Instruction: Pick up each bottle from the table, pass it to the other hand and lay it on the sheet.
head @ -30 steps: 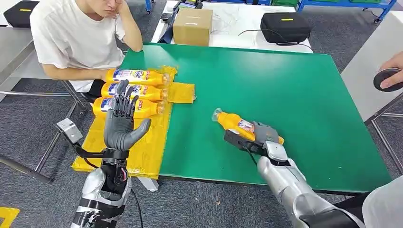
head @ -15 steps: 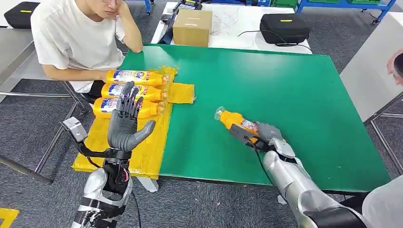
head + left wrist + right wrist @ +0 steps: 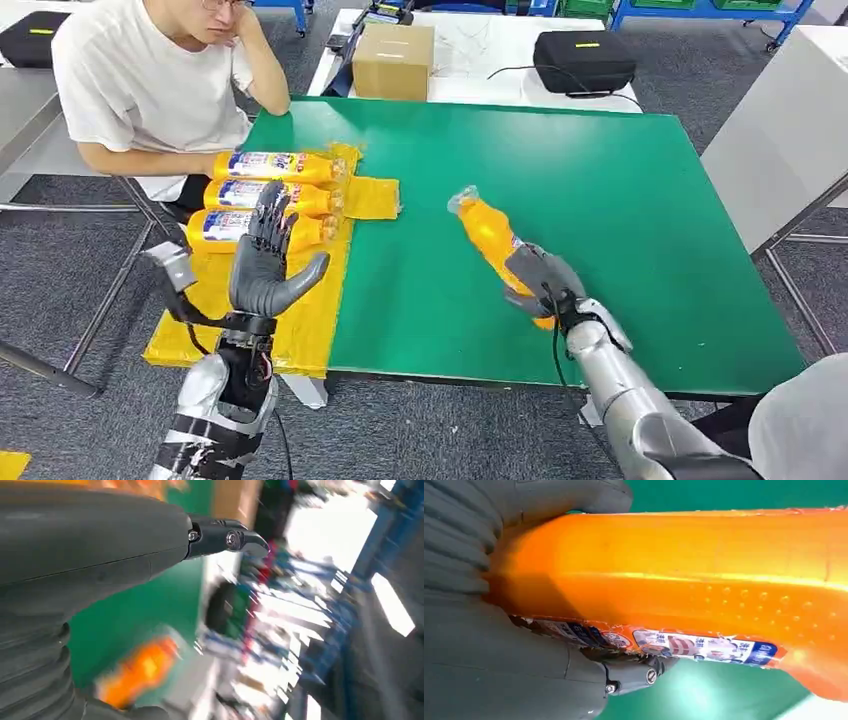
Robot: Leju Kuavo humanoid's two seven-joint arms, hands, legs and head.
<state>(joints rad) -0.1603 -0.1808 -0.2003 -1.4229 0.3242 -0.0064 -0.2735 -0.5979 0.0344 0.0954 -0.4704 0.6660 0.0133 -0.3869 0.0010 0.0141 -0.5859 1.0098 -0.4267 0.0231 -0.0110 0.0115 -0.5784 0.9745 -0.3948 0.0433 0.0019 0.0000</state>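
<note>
Head view: right hand (image 3: 538, 281) grips the orange bottle (image 3: 490, 235) low; left hand (image 3: 268, 268) waits, fingers spread, empty. Handover could slip.

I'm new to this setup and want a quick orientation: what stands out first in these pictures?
The right hand grips an orange bottle over the green table, cap end pointing away from the robot. The left hand is raised with fingers spread, above the yellow sheet at the table's left edge. Three more bottles lie side by side on that sheet, beside a seated person in a white shirt.
</note>
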